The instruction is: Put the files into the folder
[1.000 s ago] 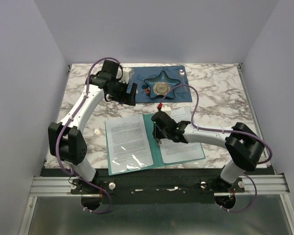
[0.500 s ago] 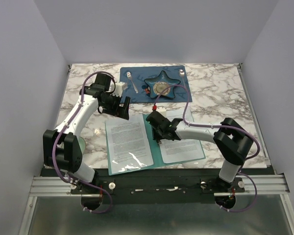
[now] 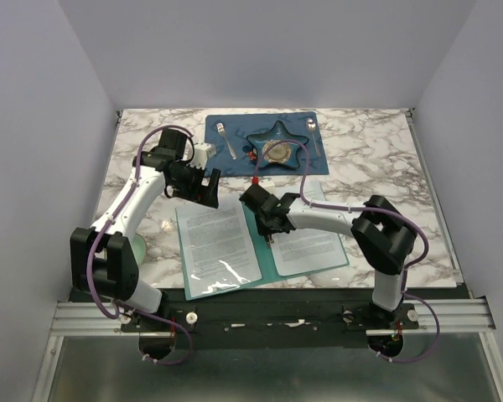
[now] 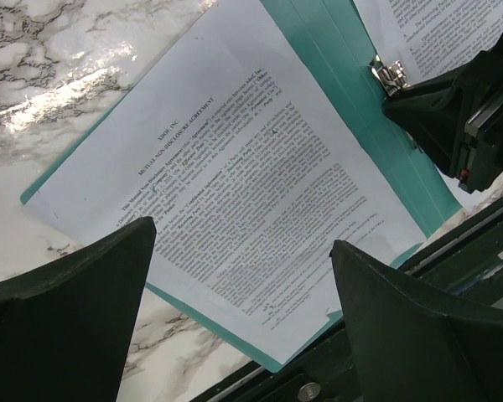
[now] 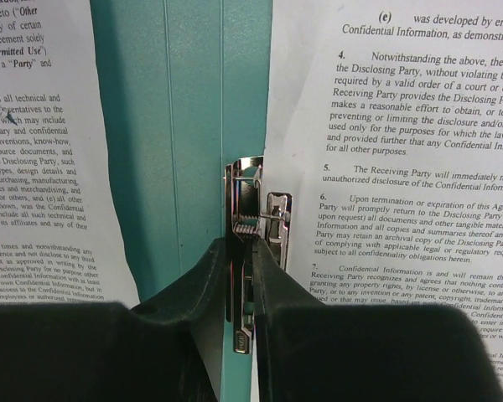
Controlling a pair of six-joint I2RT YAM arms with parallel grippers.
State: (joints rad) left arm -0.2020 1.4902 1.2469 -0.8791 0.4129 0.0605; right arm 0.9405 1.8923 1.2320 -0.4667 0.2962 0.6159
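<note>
The teal folder (image 3: 267, 258) lies open near the table's front edge. A printed sheet of the files (image 3: 218, 243) rests on its left half and another sheet (image 3: 314, 247) on its right half. My right gripper (image 5: 247, 247) is at the spine, its fingers pressed on both sides of the silver clip (image 5: 251, 201). In the top view the right gripper (image 3: 268, 226) sits between the two sheets. My left gripper (image 4: 243, 239) hovers open above the left sheet (image 4: 235, 167), holding nothing, and stands over that sheet's far edge (image 3: 205, 188).
A dark blue placemat (image 3: 235, 159) with a star dish (image 3: 277, 149) and cutlery lies at the back of the marble table (image 3: 386, 167). The black front rail (image 3: 260, 293) runs just below the folder. Purple-grey walls close in both sides.
The left arm swung from beside the placemat forward to the left sheet's far edge. The right gripper lowered a little at the spine and closed on the clip.
</note>
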